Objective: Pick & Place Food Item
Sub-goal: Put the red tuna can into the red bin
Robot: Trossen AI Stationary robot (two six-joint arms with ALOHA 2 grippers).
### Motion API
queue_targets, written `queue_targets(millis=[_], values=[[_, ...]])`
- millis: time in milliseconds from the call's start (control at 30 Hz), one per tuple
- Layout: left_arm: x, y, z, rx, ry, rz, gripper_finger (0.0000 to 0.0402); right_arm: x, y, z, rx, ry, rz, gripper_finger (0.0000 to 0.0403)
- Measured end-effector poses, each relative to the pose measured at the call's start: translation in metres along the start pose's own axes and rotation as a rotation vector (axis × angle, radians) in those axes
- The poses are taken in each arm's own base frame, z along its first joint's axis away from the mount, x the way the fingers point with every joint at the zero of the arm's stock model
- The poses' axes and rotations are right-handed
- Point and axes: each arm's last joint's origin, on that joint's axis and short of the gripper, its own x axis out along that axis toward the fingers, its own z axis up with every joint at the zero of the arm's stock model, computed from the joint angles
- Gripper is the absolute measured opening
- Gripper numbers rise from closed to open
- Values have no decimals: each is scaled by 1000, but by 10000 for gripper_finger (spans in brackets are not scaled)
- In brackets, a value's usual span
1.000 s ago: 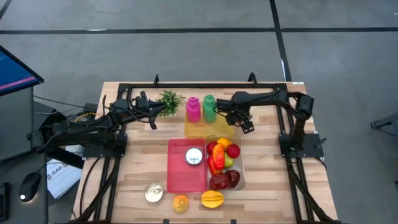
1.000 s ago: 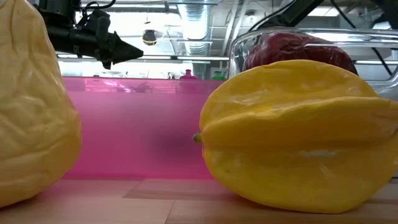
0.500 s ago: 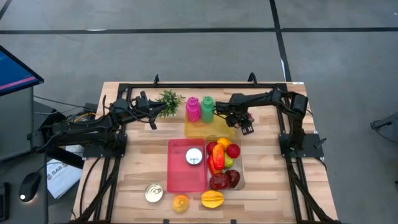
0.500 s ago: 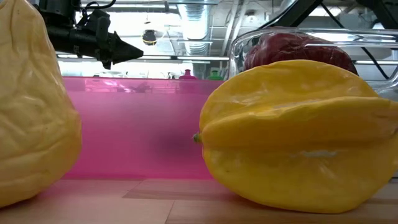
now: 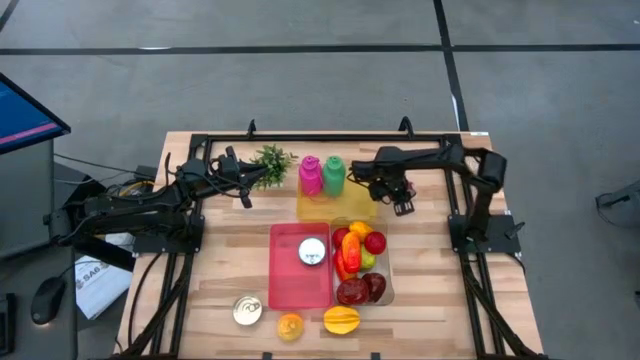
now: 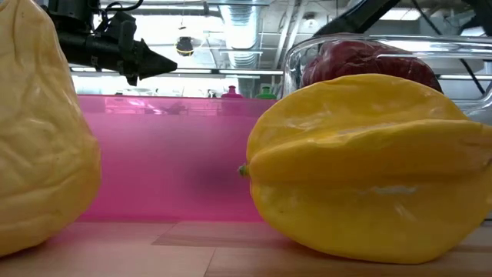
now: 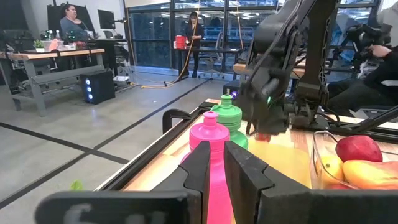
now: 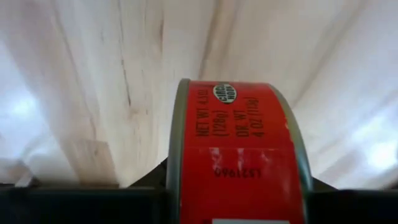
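Red can (image 8: 239,155) — between right gripper (image 5: 402,203)

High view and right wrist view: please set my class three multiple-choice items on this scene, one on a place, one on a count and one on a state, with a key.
1. Where does the starfruit lie?
A. inside the pink tray
B. on the bare table
C. on top of a bottle

2. How many bottles stand at the far side of the table?
A. one
B. two
C. four

3. How is the right gripper?
A. open, holding nothing
B. shut on a red can
C. shut on a bottle

Key:
1 B: the high view shows it on the wood near the front edge.
2 B: only the pink bottle and the green bottle stand there.
3 B: the right wrist view shows the can between its fingers.
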Motion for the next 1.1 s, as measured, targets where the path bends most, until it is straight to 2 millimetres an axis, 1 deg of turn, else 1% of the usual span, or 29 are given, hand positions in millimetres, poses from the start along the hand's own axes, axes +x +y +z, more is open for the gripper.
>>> queue_targets(millis=[233,433,600,700,800,967,1100], values=[[0,0,0,0,0,0,34,-40,12,-39,146,-111,-53,108],[0,0,0,0,0,0,34,-72,32,-69,327,-265,-104,108],[0,0,0,0,0,0,34,-92,52,-88,468,-413,-122,108],[0,0,0,0,0,0,34,-102,63,-95,539,-522,-121,108],[0,0,0,0,0,0,34,-113,73,-97,597,-667,-111,108],[0,0,0,0,-1,0,34,-133,88,-90,644,-918,-67,108],[0,0,0,0,-1,0,34,-144,101,-81,654,-1040,-12,108]])
